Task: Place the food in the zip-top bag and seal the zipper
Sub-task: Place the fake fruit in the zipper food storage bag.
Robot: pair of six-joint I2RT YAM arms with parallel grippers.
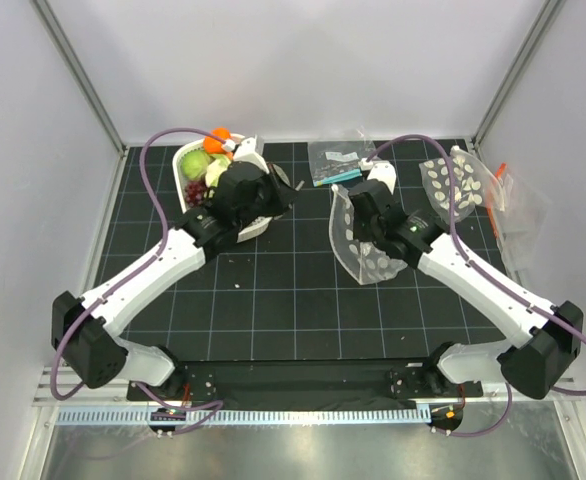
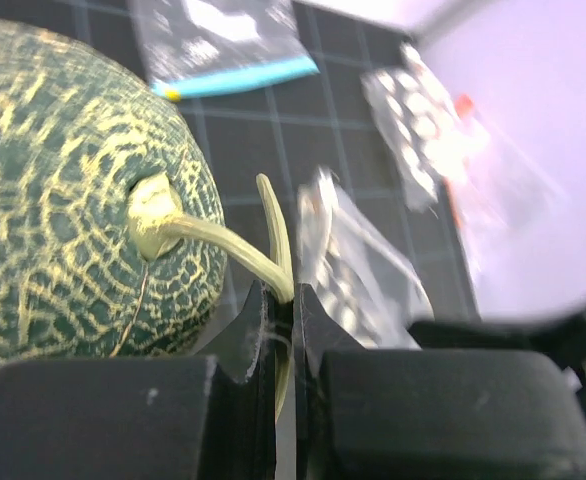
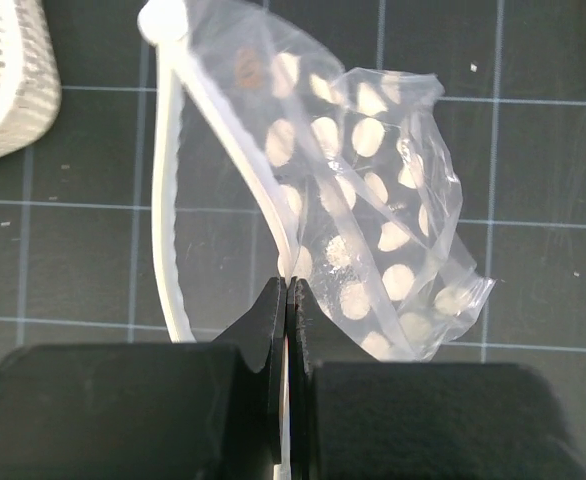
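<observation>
White enclosure walls surround a black gridded worktop, with both arm bases at its near edge.

Left side: the left arm reaches to a white basket at the far left of the worktop. The left gripper is pressed together on the pale stem of the dark green netted melon, which fills the left of the wrist view. From overhead the wrist hides the melon, so I cannot tell whether it rests in the basket or is clear of it. Other food shows in the basket: an orange piece, a green piece and dark red grapes.

Right side: the zip-top bag sits right of centre, apart from the basket, its mouth gaping toward the left. The right gripper is closed tight, pinching one lip of the bag's rim. The opposite lip, carrying the white zipper, bows away from the pinched lip, so the seal is not joined. No food is visible inside the bag.

Elsewhere: a small clear bag with a teal strip lies flat at the far centre. A second dotted bag and a clear bag with an orange-red strip lie at the far right.
</observation>
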